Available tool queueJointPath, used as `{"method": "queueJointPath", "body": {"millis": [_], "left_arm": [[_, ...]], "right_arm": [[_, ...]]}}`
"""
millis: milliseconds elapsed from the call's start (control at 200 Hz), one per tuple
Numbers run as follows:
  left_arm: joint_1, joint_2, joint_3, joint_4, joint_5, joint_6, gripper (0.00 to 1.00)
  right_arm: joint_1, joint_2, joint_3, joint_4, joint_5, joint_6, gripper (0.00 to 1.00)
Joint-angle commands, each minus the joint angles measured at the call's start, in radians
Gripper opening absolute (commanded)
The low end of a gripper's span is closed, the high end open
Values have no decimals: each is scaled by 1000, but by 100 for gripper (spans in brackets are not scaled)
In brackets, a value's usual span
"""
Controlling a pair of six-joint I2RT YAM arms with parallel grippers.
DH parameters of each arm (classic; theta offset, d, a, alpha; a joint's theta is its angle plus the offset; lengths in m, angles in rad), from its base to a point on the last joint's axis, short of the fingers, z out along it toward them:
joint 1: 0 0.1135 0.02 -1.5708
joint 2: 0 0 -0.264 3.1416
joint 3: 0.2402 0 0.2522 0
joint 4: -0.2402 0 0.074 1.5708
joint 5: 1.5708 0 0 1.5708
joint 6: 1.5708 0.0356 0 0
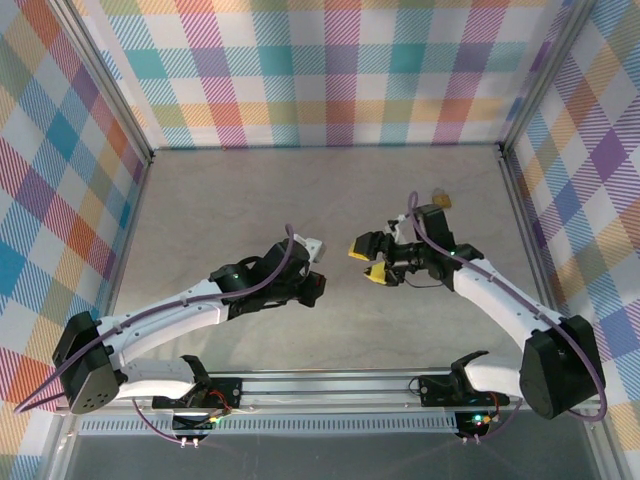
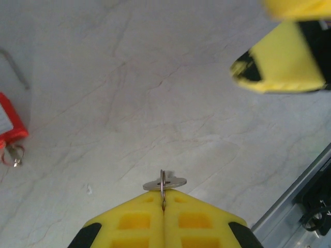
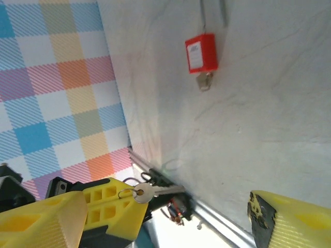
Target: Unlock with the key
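I'm pinching the key (image 2: pixel 164 183) crosswise in my clamped left hand (image 2: pixel 163 207), the red padlock (image 2: pixel 10 123) lying off to its left, my right hand (image 1: pixel 368 258) hanging spread and empty.

**Two white-and-black robot arms with yellow fingers**

The left arm (image 1: pixel 170 315) and the right arm (image 1: pixel 500 290) share one build: smooth white tube-shaped links joined by rounded black joints. Each arm ends in a bulky black shoulder block (image 1: pixel 85 365) with softened corners. A purple cable (image 1: pixel 200 298) runs along each arm and loops free of the casing near the wrist. A small green light (image 1: pixel 483 418) glows among the wiring at the foot of each arm. The left gripper (image 2: pixel 163 199) and the right gripper (image 1: pixel 370 260) carry bright yellow plastic fingers (image 2: pixel 134 222), moulded with rectangular pockets and marked with black patches at the outer edges.
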Motion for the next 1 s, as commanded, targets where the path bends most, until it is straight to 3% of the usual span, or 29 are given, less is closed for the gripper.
{"method": "queueJointPath", "body": {"millis": [0,305,570,1000], "left_arm": [[-28,16,26,112,-67,51,0],[-52,89,19,277,-80,82,0],[-97,147,17,359,-73,87,0],[-124,67,-73,390,-83,53,0]], "right_arm": [[39,16,-50,231,-39,251,82],[98,39,-173,523,14,530,86],[98,34,-194,585,57,593,87],[83,29,-209,565,99,582,65]]}}
